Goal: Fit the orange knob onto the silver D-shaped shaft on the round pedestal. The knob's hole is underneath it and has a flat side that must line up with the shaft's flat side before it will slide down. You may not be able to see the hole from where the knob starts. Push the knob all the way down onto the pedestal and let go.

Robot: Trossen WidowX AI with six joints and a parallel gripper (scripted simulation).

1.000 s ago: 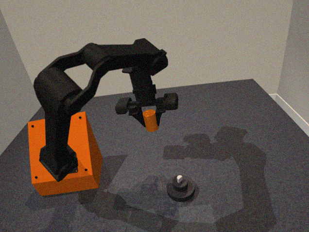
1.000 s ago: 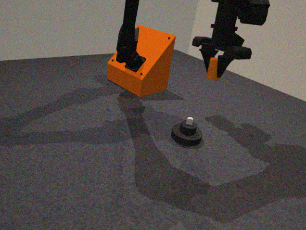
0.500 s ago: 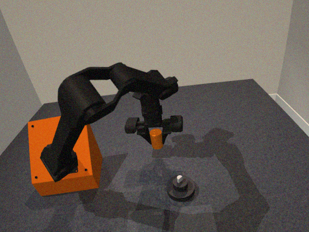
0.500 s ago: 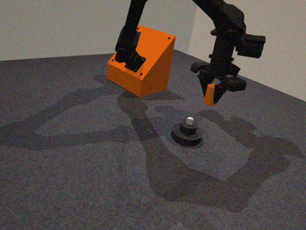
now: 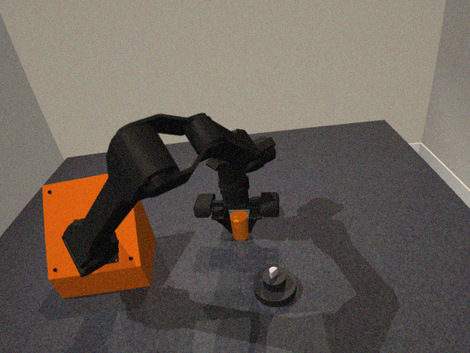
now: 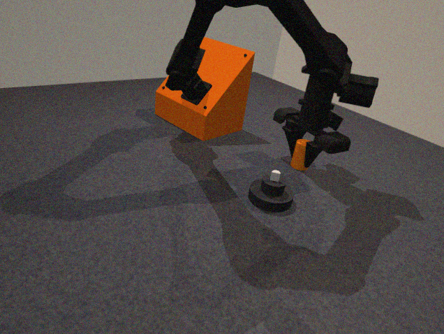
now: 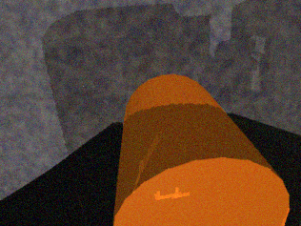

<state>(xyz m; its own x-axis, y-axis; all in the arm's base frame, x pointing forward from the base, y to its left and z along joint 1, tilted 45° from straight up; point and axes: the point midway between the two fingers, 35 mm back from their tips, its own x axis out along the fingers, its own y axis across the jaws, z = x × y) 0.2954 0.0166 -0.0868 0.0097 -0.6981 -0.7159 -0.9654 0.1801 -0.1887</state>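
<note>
My gripper (image 5: pixel 241 230) (image 6: pixel 301 158) (image 7: pixel 172 128) points down, shut on the orange knob (image 5: pixel 239 221) (image 6: pixel 299 158) (image 7: pixel 205 190). The knob is nearly upright between the fingers, low over the floor; whether it touches the floor I cannot tell. Its hole is underneath and hidden. The silver shaft (image 5: pixel 273 272) (image 6: pixel 275 175) stands bare on the round dark pedestal (image 5: pixel 261 290) (image 6: pixel 259 198). In the top view the pedestal is nearer the camera and to the right of the knob; in the exterior view it is to the knob's lower left. The wrist view shows neither shaft nor pedestal.
The arm stands on an orange sloped base block (image 5: pixel 144 247) (image 6: pixel 230 96), left of the pedestal in the top view. Dark shadows of the arm lie on the grey floor (image 5: pixel 341 159) (image 6: pixel 125 269) around the pedestal. Walls stand behind.
</note>
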